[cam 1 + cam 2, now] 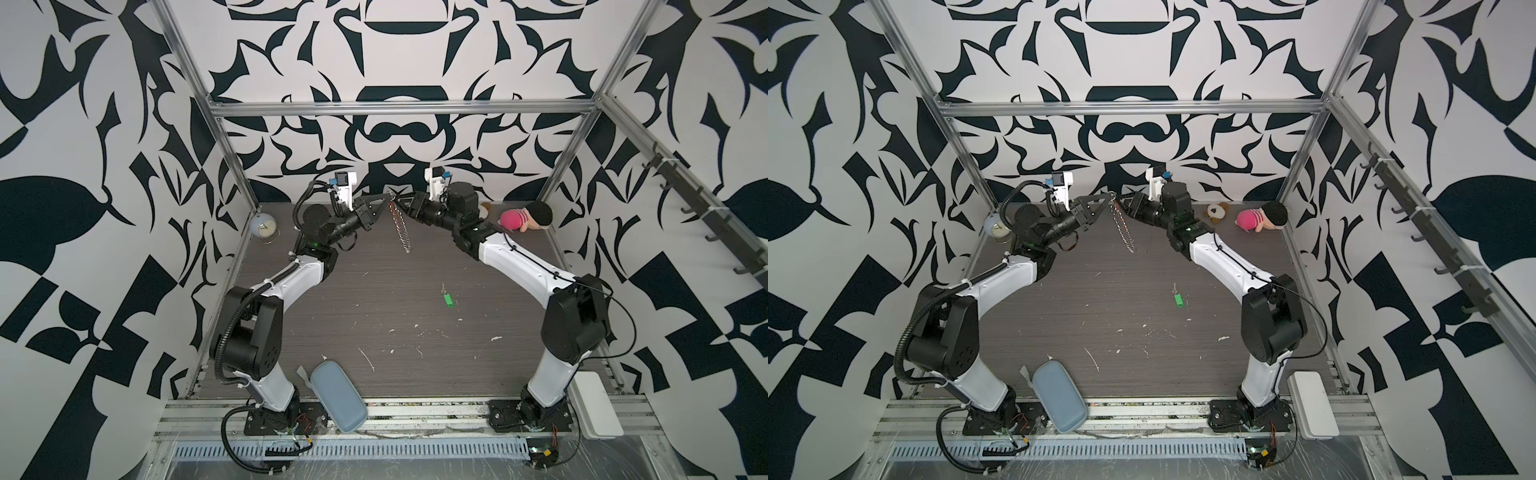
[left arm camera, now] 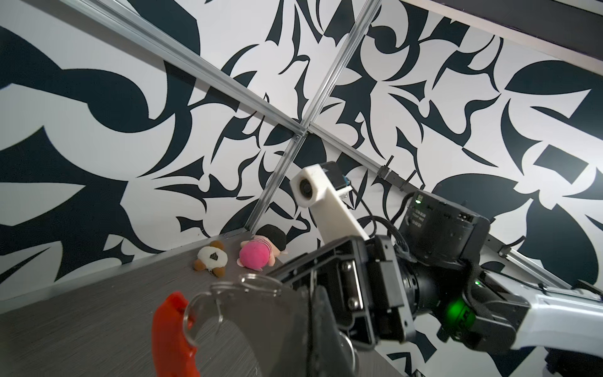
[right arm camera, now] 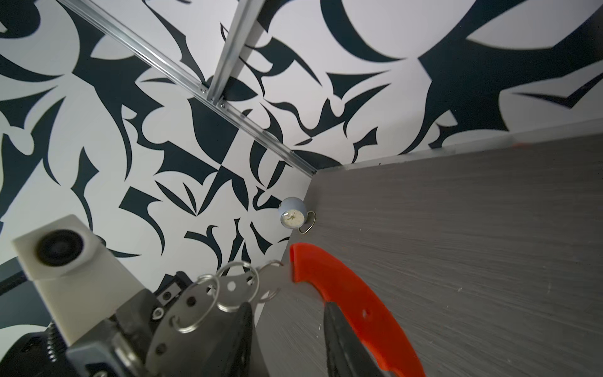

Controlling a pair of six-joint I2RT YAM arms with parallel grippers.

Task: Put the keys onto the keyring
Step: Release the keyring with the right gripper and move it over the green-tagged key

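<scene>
My left gripper [image 1: 384,203] clamped on the dangling keyring [image 1: 400,226], right gripper [image 1: 402,204] jaws apart beside it, I judge the keys [image 1: 446,297], flat on the table [image 1: 374,291], light and slippery, best pinched by the stiff green tag [image 1: 448,301]

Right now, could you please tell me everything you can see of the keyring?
The keyring is a large loop of flat, hole-punched grey metal with a red plastic bar along one side and many small silver rings threaded on it. It hangs in the air above the back of the table, edge-on and slanting in both top views. The left gripper is shut on its top end; the right gripper stands open beside that end, contact unclear.
</scene>
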